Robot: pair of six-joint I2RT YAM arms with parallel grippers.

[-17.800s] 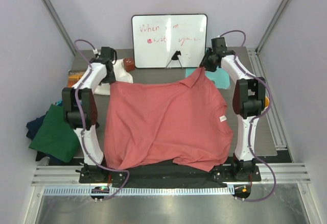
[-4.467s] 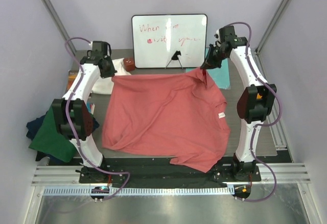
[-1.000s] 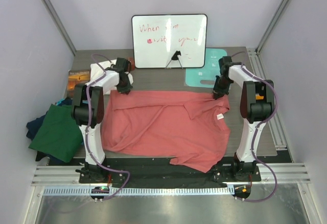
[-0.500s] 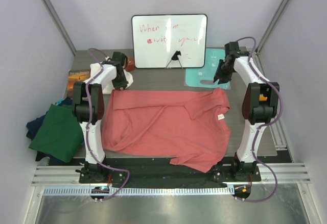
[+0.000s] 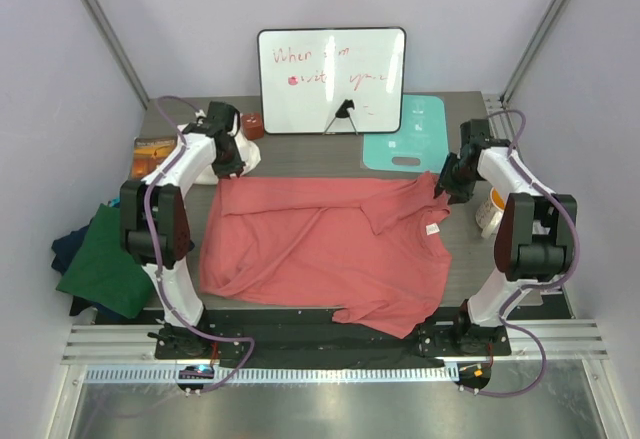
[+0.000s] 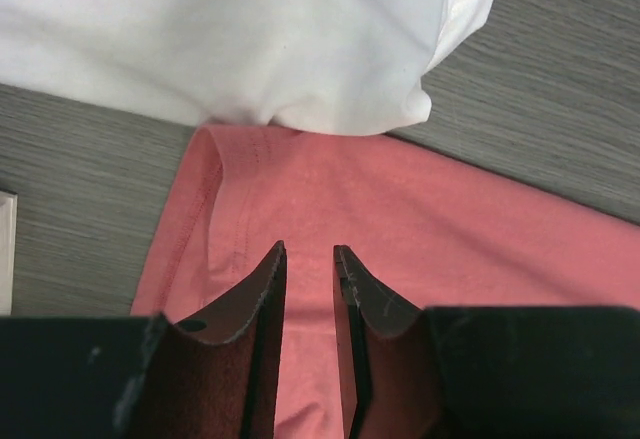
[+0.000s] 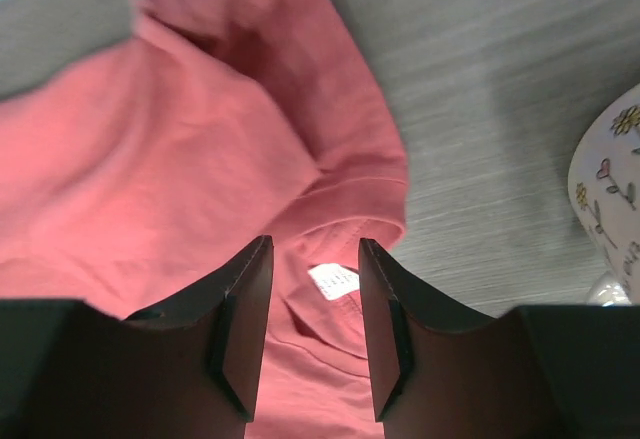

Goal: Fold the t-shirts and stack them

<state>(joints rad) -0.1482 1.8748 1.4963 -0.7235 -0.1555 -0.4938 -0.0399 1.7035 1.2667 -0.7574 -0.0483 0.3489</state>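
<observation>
pink t-shirt (image 5: 320, 244): soft matt cloth | table (image 5: 320, 154): grey woodgrain | whiteboard (image 5: 332, 79): glossy

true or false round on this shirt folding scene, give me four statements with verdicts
1. Neither gripper holds the pink t-shirt; the left gripper and right gripper hover open above it. True.
2. The green t-shirt is stacked on the pink one. False: it lies off to the left, apart from it.
3. A white cloth lies against the pink shirt's corner. True.
4. The mug stands on the teal mat. False: it stands apart from the mat, near the right gripper.
</observation>
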